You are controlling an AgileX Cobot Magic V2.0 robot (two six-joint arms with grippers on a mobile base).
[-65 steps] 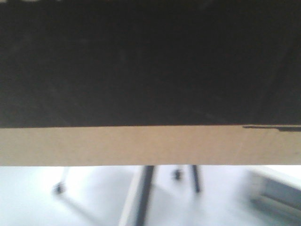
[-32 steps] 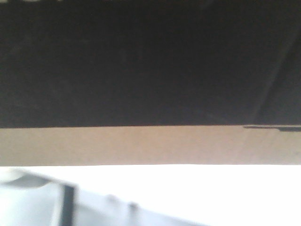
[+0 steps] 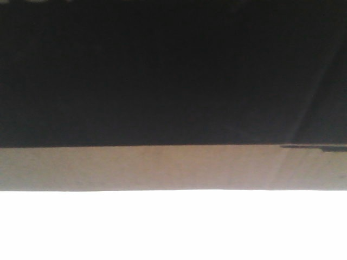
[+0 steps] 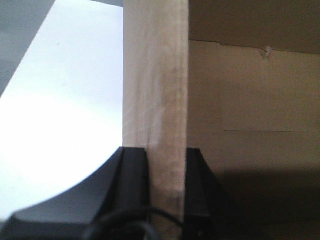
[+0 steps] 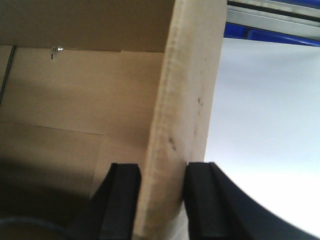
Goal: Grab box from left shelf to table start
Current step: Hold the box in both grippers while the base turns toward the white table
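Box [image 3: 173, 168] fills the front view right up close: black panel [image 3: 173, 76] across the top, plain brown cardboard strip under it, blown-out white below, can't tell what that is. Left gripper [image 4: 167, 192] closed onto one side wall of the box, black fingers [image 4: 132, 182] pressed on both faces of the cardboard edge, box interior right of the wall, white counter [image 4: 60, 100] on the outer side. Right gripper [image 5: 162, 202] same on the opposite wall, clamped on the cardboard, interior to its left, counter outside. Some other structure shows in the top right corner of the right wrist view, grey metal strip with blue bins [image 5: 240, 31] just under it, beyond the counter. Can't tell if the box bottom touches the counter.
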